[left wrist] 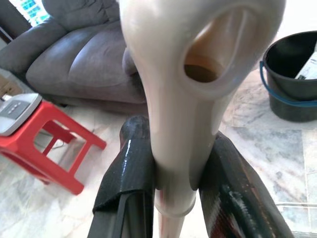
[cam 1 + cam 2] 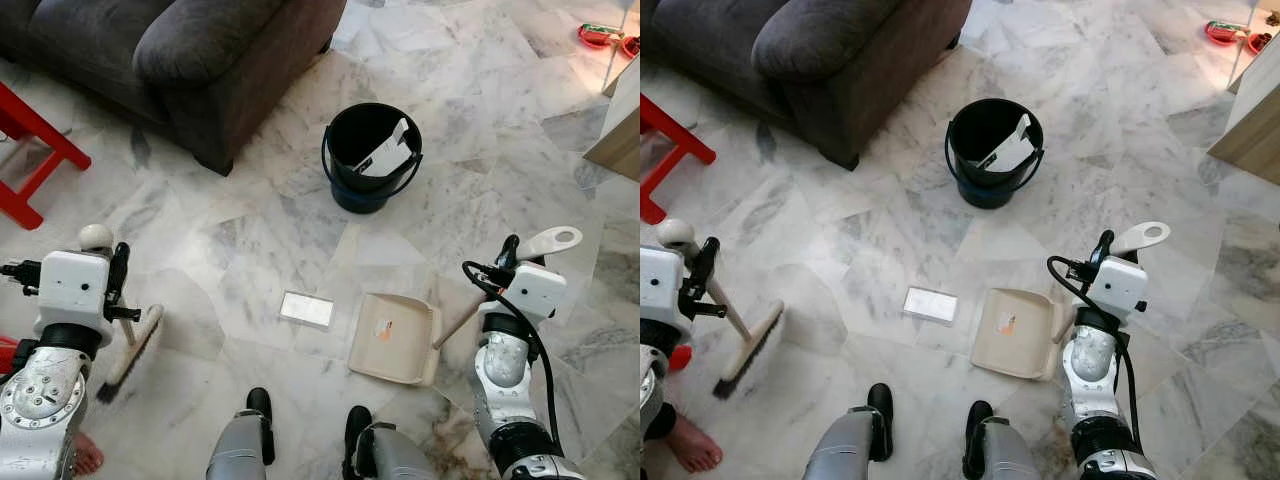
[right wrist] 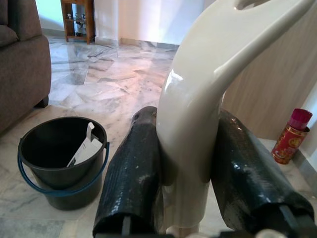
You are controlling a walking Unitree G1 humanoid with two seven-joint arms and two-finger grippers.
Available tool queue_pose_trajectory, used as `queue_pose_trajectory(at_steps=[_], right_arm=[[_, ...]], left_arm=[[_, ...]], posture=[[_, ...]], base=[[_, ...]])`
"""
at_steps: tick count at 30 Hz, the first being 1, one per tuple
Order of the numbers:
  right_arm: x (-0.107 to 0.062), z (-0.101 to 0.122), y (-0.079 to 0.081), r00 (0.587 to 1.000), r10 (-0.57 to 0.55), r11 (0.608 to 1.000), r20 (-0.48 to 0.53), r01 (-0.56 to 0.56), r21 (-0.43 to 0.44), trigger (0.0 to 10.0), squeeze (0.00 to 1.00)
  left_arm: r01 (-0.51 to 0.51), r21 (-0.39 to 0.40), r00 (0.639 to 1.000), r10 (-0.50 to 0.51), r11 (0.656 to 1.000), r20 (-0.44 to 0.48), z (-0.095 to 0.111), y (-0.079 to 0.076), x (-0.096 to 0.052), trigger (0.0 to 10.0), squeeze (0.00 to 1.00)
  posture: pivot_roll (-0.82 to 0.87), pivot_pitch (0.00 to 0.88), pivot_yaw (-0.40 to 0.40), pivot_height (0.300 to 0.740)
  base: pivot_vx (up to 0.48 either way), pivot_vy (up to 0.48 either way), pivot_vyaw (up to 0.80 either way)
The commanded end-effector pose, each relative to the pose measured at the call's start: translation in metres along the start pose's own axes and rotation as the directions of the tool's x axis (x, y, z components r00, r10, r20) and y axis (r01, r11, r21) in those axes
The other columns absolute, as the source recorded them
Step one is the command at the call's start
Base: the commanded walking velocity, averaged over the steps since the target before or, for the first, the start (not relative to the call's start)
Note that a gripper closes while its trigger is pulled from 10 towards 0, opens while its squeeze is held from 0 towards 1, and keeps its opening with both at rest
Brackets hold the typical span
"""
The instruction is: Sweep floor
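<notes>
Two tools are held. The left hand (image 1: 173, 173) is clamped on the broom (image 2: 130, 352) handle, its bristle head resting on the marble floor (image 2: 250, 240) below and just right of that hand. The right hand (image 3: 185, 173) is clamped on the dustpan (image 2: 392, 338) handle; the pan lies flat to its left, beside a white card (image 2: 306, 309). A black bucket (image 2: 371, 157) stands beyond.

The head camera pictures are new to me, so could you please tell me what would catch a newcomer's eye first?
Probably the black bucket standing on the pale marble floor ahead of the robot, with a white package sticking out of it. Nearer the robot's feet, a cream dustpan lies beside a small flat white packet. The right gripper clamps the dustpan's handle, while the left gripper clamps a brush whose bristles touch the floor.
</notes>
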State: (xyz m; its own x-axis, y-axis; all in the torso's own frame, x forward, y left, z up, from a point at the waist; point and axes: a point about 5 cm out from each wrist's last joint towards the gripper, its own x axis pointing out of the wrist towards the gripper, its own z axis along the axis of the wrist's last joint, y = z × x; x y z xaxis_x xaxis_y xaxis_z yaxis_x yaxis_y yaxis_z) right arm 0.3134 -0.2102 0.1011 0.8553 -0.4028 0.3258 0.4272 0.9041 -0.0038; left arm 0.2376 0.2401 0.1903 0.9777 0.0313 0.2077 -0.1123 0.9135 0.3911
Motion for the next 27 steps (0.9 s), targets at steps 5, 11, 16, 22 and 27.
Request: queue_pose_trajectory(at_steps=[5,11,16,22,27], right_arm=[[-0.013,-0.016,-0.002,0.996,0.012,1.000,-0.088,-0.013,-0.018,10.0,0.00],[-0.013,-0.016,-0.002,0.996,0.012,1.000,-0.088,-0.013,-0.017,10.0,0.00],[-0.013,-0.016,-0.003,0.996,0.011,1.000,-0.087,-0.012,-0.017,10.0,0.00],[-0.013,-0.016,-0.003,0.996,0.011,1.000,-0.087,-0.012,-0.017,10.0,0.00],[-0.013,-0.016,-0.003,0.996,0.012,1.000,-0.087,-0.013,-0.016,10.0,0.00]], left_arm=[[-0.053,0.069,0.998,0.051,0.996,0.036,0.002,0.002,0.002,10.0,0.00],[-0.071,0.147,0.988,0.049,0.987,0.148,0.018,0.002,0.008,10.0,0.00],[-0.080,0.163,0.983,0.051,0.983,0.175,0.021,0.002,0.009,10.0,0.00],[-0.084,0.182,0.974,0.042,0.980,0.221,0.027,-0.002,0.011,10.0,0.00],[-0.022,0.160,0.969,-0.018,0.987,0.246,0.031,-0.011,0.012,10.0,0.00]], posture=[[0.24,0.418,-0.001,0.740],[0.24,0.415,-0.002,0.740],[0.24,0.414,-0.002,0.740],[0.24,0.412,-0.002,0.740],[0.24,0.412,-0.002,0.740]], base=[[0.000,0.000,0.00],[0.000,0.000,0.00],[0.000,0.000,0.00],[0.000,0.000,0.00],[0.000,0.000,0.00]])
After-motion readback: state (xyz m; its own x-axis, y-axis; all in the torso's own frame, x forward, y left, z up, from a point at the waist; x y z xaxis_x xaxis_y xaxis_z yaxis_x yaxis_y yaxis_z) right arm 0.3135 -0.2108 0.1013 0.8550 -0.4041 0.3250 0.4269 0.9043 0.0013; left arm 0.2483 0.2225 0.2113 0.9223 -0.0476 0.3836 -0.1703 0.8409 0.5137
